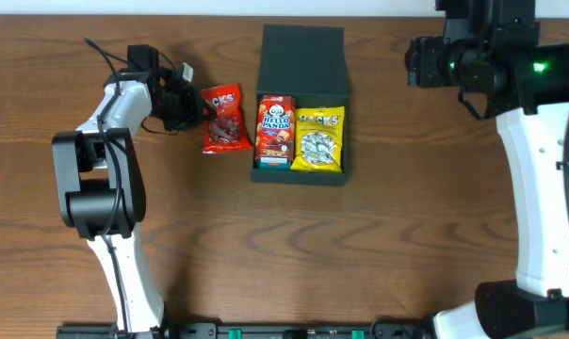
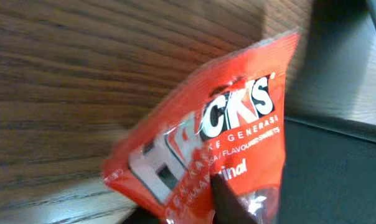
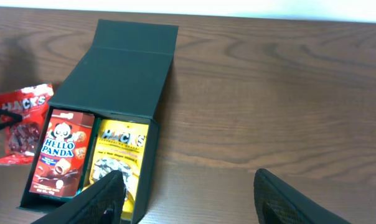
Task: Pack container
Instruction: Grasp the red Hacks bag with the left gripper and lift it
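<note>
- Writing is being shown on three packs. "HACKS" in white block letters is being displayed on the red Hacks bag. Under it, "GENERASI" and "SWEETS" are just being made out in the left wrist view, and the rest of the small print is being lost to blur.
- "HELLO PANDA" with a little panda face is being shown on the red Hello Panda box.
- "HACKS" is being shown again on the yellow Hacks bag, and nothing finer is being resolved there.
- Both of those are being held inside the container, side by side, with the panda box on the left as seen from overhead. The container is sitting mid-table with its lid being kept flipped open toward the far edge.
- The red Hacks bag is being kept outside on the wooden table, just beside the container's left wall.
- The left gripper is being pressed against that bag's left edge. One dark finger is being laid across the foil, but honestly it can't be told whether the bag is actually being pinched.
- The right gripper is being held wide open, well off to the container's right, with nothing being gripped or touched.
</note>
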Action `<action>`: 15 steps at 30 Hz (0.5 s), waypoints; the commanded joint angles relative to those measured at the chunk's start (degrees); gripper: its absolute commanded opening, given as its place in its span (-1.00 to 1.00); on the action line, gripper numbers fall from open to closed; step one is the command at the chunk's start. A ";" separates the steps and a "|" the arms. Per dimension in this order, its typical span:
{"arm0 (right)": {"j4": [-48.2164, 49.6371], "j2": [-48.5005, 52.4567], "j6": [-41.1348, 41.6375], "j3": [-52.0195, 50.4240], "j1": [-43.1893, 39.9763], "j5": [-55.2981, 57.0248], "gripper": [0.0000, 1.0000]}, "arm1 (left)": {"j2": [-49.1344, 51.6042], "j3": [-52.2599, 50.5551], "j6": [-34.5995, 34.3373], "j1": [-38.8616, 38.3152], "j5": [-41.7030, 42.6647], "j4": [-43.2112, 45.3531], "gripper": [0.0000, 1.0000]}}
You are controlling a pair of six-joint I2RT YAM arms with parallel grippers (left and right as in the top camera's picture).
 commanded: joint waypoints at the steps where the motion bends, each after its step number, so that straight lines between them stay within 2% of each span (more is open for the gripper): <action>1: -0.02 -0.22 -0.87 -0.11 -0.55 -0.24 0.32 | 1.31 -0.09 -0.55 0.07 0.59 -0.15 -0.88; 10: 0.13 -0.22 -0.87 -0.11 -0.55 -0.24 0.29 | -0.50 2.80 -2.49 0.33 9.62 -0.35 -0.88; 15: 0.11 -0.22 -0.87 -0.11 -0.55 -0.24 0.28 | -7.45 5.49 -9.55 0.33 5.90 -0.42 -0.88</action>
